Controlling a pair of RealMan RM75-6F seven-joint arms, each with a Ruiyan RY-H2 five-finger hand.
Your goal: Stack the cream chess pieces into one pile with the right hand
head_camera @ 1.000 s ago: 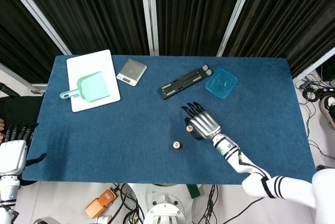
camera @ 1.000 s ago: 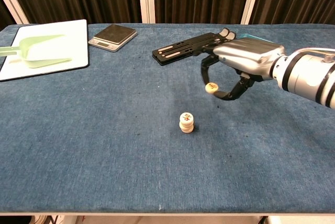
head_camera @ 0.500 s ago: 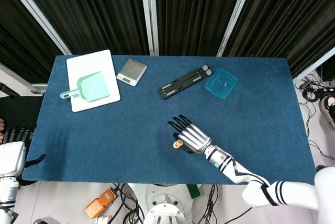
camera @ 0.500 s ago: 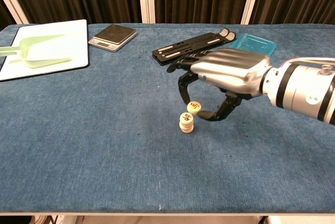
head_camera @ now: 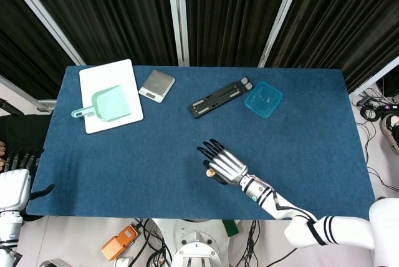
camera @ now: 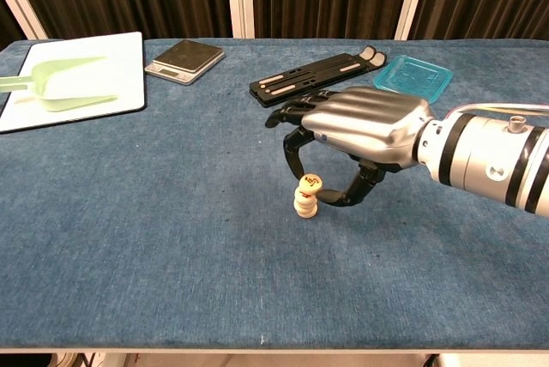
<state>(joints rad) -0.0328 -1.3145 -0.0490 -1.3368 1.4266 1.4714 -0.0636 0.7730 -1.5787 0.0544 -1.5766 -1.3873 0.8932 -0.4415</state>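
Observation:
A short pile of cream chess pieces (camera: 305, 205) stands on the blue table (camera: 129, 213), near its middle front. My right hand (camera: 360, 127) hovers just over the pile and pinches one more cream piece (camera: 311, 183) between thumb and a finger. That piece is tilted and sits at the pile's top; whether it rests there fully I cannot tell. In the head view the right hand (head_camera: 225, 164) covers most of the pile, and only the cream piece (head_camera: 210, 172) peeks out at its left. My left hand (head_camera: 14, 184) hangs off the table's left front corner, holding nothing.
At the back left a white board (head_camera: 121, 72) carries a mint scoop (head_camera: 109, 105). A small silver scale (head_camera: 156, 85), a black rail (head_camera: 221, 98) and a teal lid (head_camera: 263, 99) lie along the back. The table's front edge is well clear of the pile.
My right hand carried the cream piece left and toward the table's front, from beside the black rail to the top of the pile. The left hand has not moved.

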